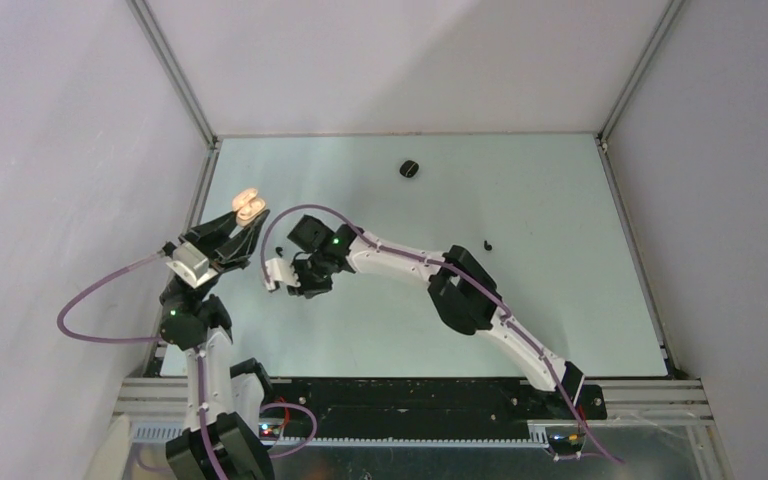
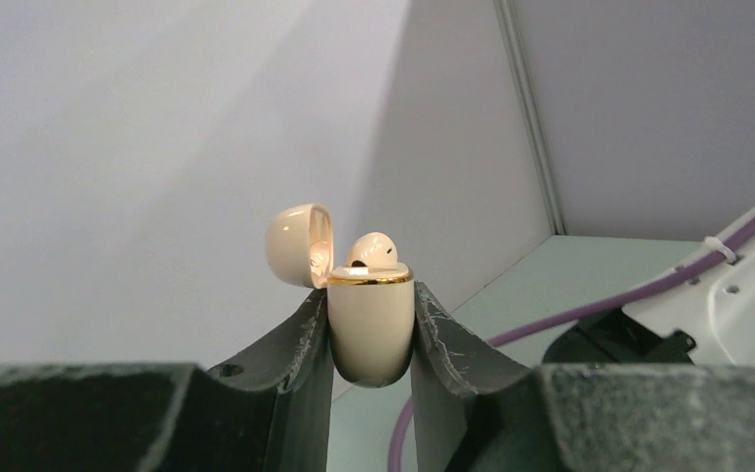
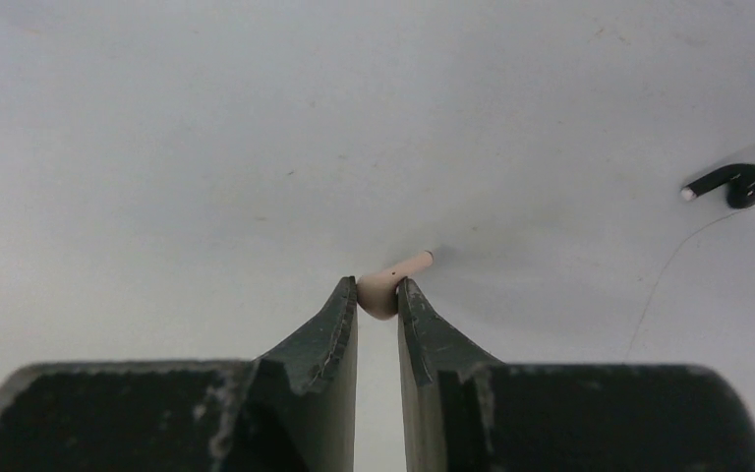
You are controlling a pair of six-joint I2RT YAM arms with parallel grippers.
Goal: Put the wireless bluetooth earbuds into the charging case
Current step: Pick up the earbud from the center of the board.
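No legible text, no readable labels, brands, numbers or signs

Setting: robotics lab enclosure. Evidence: plain white walls (image 1: 400,60), aluminium frame struts (image 1: 172,70), pale green table (image 1: 520,200), black mounting rail (image 1: 410,395).

Beige case (image 2: 369,334) w/ gold rim; beige bud (image 3: 398,276); blk bud (image 3: 737,184); purple cable (image 2: 600,302); pale-green table (image 1: 560,200).

Beige earbud (image 3: 403,267) tight in right hand (image 3: 377,297)
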